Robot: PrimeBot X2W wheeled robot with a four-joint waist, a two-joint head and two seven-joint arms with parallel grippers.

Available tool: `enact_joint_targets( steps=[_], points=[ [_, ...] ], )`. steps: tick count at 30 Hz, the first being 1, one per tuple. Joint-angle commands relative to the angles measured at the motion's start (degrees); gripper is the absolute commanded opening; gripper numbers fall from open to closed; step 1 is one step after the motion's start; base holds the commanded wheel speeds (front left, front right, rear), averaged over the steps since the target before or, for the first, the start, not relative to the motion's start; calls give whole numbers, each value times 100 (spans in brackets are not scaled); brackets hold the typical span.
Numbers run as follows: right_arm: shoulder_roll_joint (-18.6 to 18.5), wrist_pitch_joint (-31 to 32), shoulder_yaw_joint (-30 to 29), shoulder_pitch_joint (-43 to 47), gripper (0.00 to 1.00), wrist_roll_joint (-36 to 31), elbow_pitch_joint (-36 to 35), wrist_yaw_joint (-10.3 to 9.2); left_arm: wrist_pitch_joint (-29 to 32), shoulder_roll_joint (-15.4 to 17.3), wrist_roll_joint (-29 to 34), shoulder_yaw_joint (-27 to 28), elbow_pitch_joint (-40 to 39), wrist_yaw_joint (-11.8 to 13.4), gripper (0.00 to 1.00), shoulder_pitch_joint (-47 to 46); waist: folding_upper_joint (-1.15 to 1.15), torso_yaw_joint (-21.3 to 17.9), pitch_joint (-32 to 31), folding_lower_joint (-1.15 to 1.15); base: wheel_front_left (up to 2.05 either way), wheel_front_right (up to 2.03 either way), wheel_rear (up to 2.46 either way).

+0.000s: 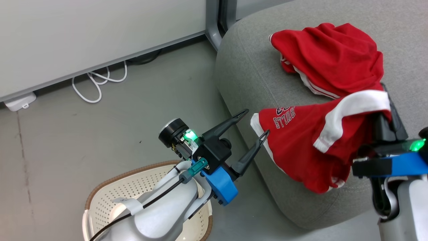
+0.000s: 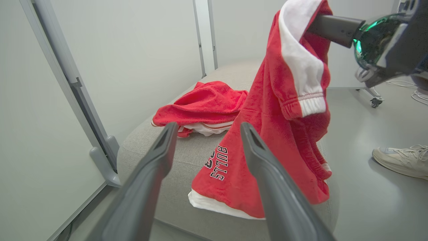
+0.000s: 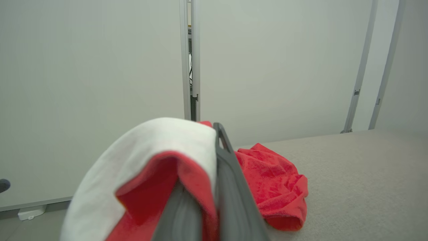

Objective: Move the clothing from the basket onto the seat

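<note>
1 crumpled jersey (image 1: 331, 53) and 1 lettered jersey (image 1: 297, 144) make 2 red garments, seen with 1 basket (image 1: 107, 201), 1 seat (image 1: 244, 73) and 2 grippers. The crumpled jersey lies on top of the seat, toward its far side. The lettered jersey hangs from the right gripper (image 1: 389, 124), whose fingers are clamped together on a white-banded fold; its hem drapes over the seat's near edge. The right arm reaches in from the lower right of the head view. The left gripper (image 1: 257, 121) hovers above the floor between basket and seat, fingers spread wide and holding nothing, tips just beside the lettered jersey's hem. The basket stands on the floor under the left forearm, which hides much of its inside. 1 pale shoe (image 2: 399, 160) of a person rests on the floor near the seat.
</note>
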Motion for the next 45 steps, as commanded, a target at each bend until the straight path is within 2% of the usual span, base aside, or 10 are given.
enact_joint_targets(
  steps=[1,8,15,22,28,31,35,45],
  points=[
    [50,-4,-35,-164,0,108,-66,3,-17,34,41,9,-15,-23,100,-75,0,22,51,0,0,0,0],
    [-44,-3,21,-1001,0,234,-225,3,-13,103,135,-14,-49,-10,100,-243,0,88,450,0,0,0,0],
    [-464,-3,-261,-2292,0,186,-218,3,60,181,227,-74,-106,-28,100,-526,0,259,1179,0,0,0,0],
    [-1172,-3,-991,-3587,0,265,62,3,110,308,353,-90,-207,-31,100,-912,0,468,1993,0,0,0,0],
    [-1943,-2,-1366,-4282,0,279,897,3,131,373,459,-102,-269,-28,100,-1188,0,547,2484,0,0,0,0],
    [-2182,-4,-1544,-4418,0,232,1455,3,130,377,481,-109,-272,-29,100,-1281,0,571,2634,0,0,0,0],
    [-2280,-3,-1672,-4357,0,152,2211,3,105,372,496,-126,-265,-24,100,-1343,0,585,2772,0,0,0,0],
    [-1910,-4,-1866,-3973,0,99,3584,3,83,352,515,-207,-218,-29,100,-1455,0,630,2900,0,0,0,0]
  ],
)
